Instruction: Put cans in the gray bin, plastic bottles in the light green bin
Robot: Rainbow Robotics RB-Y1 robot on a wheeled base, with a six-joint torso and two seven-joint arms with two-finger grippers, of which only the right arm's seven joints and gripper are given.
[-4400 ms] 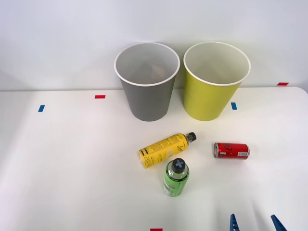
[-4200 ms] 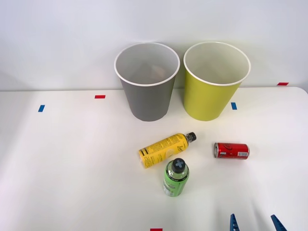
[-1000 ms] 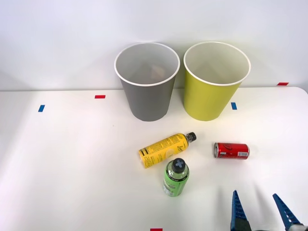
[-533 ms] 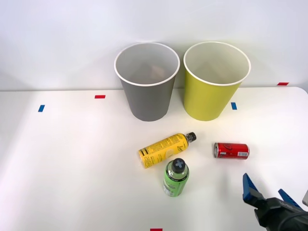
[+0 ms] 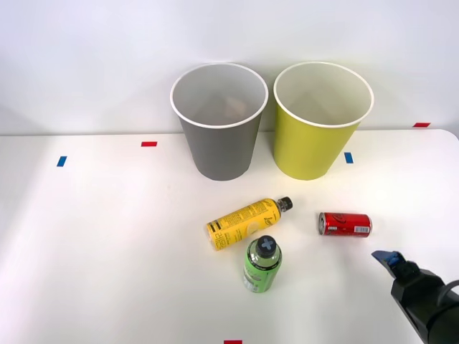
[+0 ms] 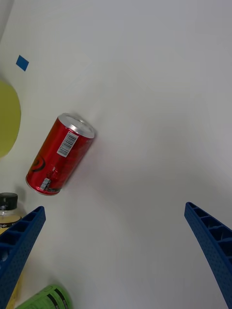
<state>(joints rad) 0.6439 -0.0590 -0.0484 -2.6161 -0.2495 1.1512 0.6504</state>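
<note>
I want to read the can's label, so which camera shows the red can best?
The right wrist view: the red can lies on its side there, large, with its barcode and silver end visible. The front view shows the same can small, lying right of the bottles.

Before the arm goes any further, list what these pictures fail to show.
- Gray bin: front view, its own wall hides the bottom, so any contents are unknown.
- Light green bin: same, bottom hidden.
- Right gripper: the front view's corner cuts it off, so its spread reads only from the wrist view, open.
- Green bottle and yellow bottle: wrist view, cut by the picture's edge and a finger.
- Red can: lettering too small in front view.
</note>
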